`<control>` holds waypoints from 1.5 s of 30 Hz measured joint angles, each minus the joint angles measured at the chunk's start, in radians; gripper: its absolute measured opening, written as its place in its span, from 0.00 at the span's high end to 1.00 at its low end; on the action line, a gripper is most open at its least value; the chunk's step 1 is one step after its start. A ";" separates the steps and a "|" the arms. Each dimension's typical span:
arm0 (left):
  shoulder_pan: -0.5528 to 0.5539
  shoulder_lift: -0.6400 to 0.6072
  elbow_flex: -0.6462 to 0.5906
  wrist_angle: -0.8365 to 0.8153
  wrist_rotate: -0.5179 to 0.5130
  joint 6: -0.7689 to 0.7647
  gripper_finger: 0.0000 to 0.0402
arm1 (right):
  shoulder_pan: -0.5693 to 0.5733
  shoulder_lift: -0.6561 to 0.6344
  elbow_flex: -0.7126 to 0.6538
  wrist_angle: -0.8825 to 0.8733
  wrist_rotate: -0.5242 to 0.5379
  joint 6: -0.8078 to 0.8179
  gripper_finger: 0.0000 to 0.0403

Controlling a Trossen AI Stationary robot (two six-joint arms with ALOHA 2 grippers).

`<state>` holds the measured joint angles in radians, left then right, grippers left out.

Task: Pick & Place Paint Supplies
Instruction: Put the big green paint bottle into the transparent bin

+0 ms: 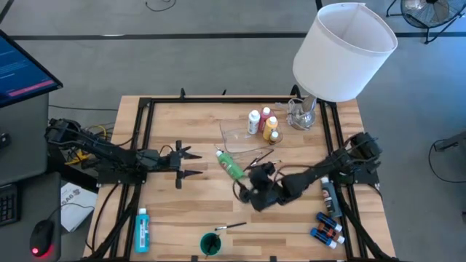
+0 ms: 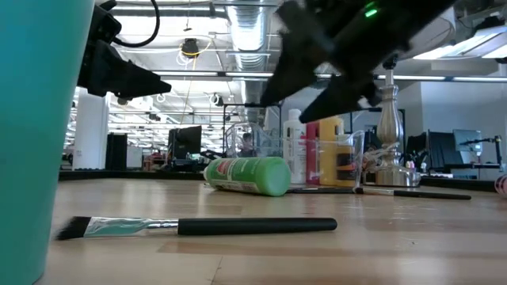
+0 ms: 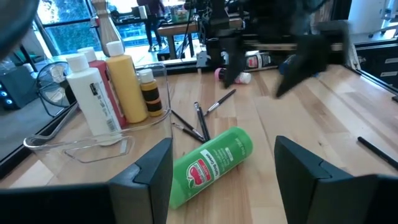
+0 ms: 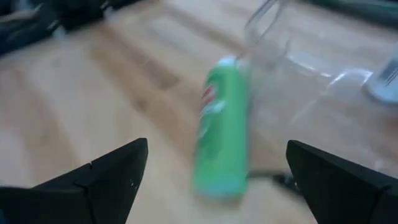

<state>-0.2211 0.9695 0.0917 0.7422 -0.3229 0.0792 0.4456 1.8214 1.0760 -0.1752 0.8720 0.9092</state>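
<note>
The green bottle [image 1: 231, 164] lies on its side near the middle of the worktop [image 1: 189, 131], just near of the clear tray [image 1: 240, 135], its white cap pointing to the far left. In that tray stand a white bottle [image 1: 253, 121], a red bottle [image 1: 265, 118] and a yellow bottle [image 1: 271, 128], close together. A few thin brushes [image 1: 256, 157] lie on the wood just right of the green bottle, and another brush [image 1: 230, 227] lies near the front edge beside a teal cup [image 1: 211, 244].

The right gripper [image 1: 256, 183] hangs just right of and nearer than the green bottle, its jaws spread wide with nothing between them; its wrist view looks straight down the bottle. The left gripper [image 1: 188, 163] hovers to the left of the bottle, jaws also apart and empty, aimed at it.

The bottle looks like light, stiff plastic with a smooth, round body, so it will likely roll away if nudged from one side and may slip in a loose pinch. The best hold is probably across the middle of the body, jaws square to its long axis and closing evenly from both sides. The capped end is narrower and would tip the bottle. The brushes beside it are thin and lie flat, harder to pinch, and could be dragged along by a low approach.
</note>
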 joint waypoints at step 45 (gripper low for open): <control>0.000 0.000 -0.047 0.026 -0.007 -0.033 0.55 | -0.161 0.271 0.049 0.159 -0.180 -0.027 0.22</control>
<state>-0.2211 0.9696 0.0452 0.7677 -0.3298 0.0463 0.2846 2.0923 1.1248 -0.0157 0.6920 0.8825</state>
